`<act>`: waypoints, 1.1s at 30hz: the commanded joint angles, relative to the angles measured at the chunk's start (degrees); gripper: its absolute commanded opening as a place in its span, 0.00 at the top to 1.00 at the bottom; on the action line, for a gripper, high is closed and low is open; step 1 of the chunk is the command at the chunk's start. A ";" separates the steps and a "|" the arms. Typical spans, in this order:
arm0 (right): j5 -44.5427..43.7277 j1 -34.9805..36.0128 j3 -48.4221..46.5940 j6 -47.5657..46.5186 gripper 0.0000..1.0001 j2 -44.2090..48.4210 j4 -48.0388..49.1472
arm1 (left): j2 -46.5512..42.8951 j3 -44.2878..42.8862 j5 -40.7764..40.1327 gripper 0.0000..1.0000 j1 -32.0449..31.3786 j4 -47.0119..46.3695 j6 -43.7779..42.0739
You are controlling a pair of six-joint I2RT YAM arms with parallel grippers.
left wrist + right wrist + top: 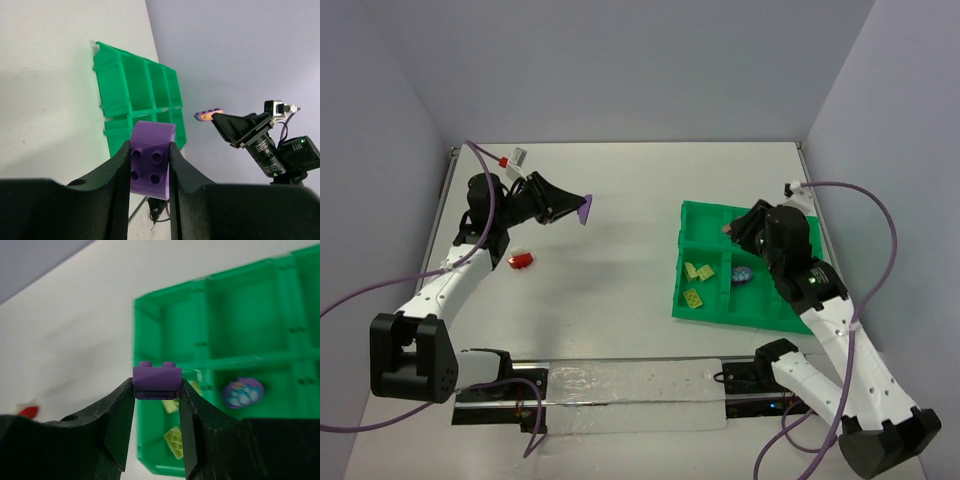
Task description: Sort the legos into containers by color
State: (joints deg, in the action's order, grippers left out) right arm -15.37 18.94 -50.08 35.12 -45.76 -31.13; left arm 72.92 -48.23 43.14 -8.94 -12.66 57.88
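The left gripper [150,152] is clamped on a purple brick, the left brick [152,172], held in the air well to the left of the tray [692,212]. The right gripper [156,390] pinches a second purple one, the right brick [156,381], studs up, over the tray's far end.

Both arms look to be on the delivery step. Yellow-green bricks [698,271] lie in the tray's near-left part, and a round purple piece [743,273] sits in the compartment just beside them. That compartment is the likely home for purple.

To do it well:
- Let the right gripper go first, since it is already over the tray. Hold the left arm back so the two do not meet above it.
- Centre each brick over the compartment, clear of the dividing walls and of the yellow-green side.
- Come down low before letting go, so the brick does not bounce out.

The right arm covers the tray's right side from above, so what those compartments hold cannot be told. The round piece is blurred, and I cannot tell whether it is a brick. A red brick [523,260] lies on the desk [630,300] far left of the tray, close under the left arm. In the right wrist view a finger cuts it off.
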 commanded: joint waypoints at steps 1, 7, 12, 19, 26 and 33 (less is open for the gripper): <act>-13.10 -0.92 2.92 3.99 0.88 3.05 -13.79 | 0.09 -4.70 -1.41 1.00 -2.36 2.70 -3.37; -13.03 -1.36 7.77 8.25 0.82 4.81 -14.21 | 0.18 -7.43 -2.91 1.00 -4.44 5.92 -5.19; -13.09 -1.45 9.60 8.72 0.60 2.75 -12.26 | 0.01 -8.23 -3.12 1.00 -5.21 6.72 -5.46; -11.91 -1.45 9.66 7.29 0.04 1.69 -9.52 | -1.10 -7.87 -2.45 1.00 -5.65 5.17 -5.34; 8.11 -0.97 4.51 -2.52 0.11 4.71 6.23 | -0.59 -7.04 -0.76 1.00 -5.82 2.07 -4.36; 35.75 5.74 -1.54 -0.09 0.14 -6.54 24.68 | -1.15 -4.96 0.75 1.00 -6.00 -2.95 -2.26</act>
State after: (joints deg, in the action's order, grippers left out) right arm 3.21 20.59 -45.58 35.00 -46.08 -21.57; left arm 73.19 -53.83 42.26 -14.61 -10.03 54.49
